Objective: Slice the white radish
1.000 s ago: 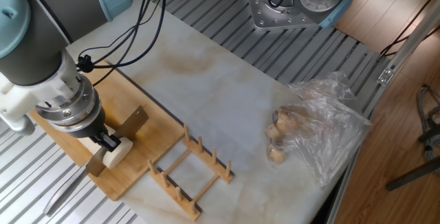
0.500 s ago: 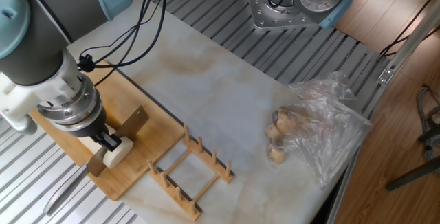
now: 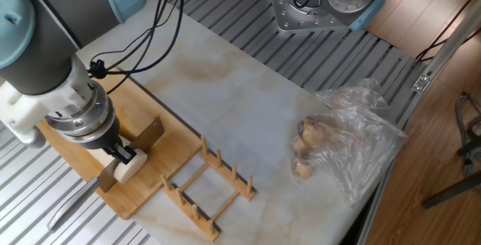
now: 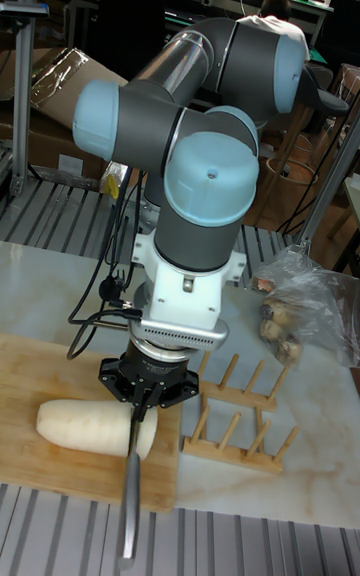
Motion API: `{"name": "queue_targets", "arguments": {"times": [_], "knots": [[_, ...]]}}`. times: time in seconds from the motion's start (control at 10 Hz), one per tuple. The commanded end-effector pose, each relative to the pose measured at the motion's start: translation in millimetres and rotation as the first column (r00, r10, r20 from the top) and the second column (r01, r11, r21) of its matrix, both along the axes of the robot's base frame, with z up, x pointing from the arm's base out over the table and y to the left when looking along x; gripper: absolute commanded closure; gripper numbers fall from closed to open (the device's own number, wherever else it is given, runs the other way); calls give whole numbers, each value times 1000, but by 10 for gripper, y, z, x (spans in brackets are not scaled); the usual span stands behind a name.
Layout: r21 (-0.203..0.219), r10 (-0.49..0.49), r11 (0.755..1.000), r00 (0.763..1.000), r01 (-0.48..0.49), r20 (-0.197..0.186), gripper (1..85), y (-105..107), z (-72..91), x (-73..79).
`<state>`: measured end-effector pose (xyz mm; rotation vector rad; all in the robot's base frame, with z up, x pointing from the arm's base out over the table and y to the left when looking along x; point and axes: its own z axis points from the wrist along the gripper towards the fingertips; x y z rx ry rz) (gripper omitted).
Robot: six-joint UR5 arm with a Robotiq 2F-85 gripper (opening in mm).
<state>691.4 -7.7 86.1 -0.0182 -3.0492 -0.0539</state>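
One thick creamy-white smooth radish (image 4: 95, 427) lies on the pale wooden cutting board (image 4: 40, 376); dense, stiff, prone to roll, I'd guess. The claw (image 4: 146, 398) clamps a steel-bladed knife (image 4: 130, 496) over its end.

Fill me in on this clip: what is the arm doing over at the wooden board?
The single arm's tool is gripping a knife with its blade pointing down. The blade sits at the end of the white radish nearest the wooden rack. The radish lies on the cutting board and has a thick slice almost cut off at its end, beyond the blade. A plastic bag of brownish lumps rests apart on the marble tabletop. It looks like the first cut is nearly through.
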Motion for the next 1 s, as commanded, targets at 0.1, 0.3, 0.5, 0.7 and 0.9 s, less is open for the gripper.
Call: {"name": "queue_targets", "arguments": {"times": [0.1,0.3,0.5,0.7,0.9], "knots": [[14,11,1000,1000,-11,-22,843,-14,114,-20],[19,7,1000,1000,-6,-16,843,-33,126,-5],[-12,-5,1000,1000,5,-4,843,-48,135,2],[-4,0,1000,1000,0,-5,843,-58,186,-3],[5,2,1000,1000,-1,-7,843,-53,227,-8]]}}
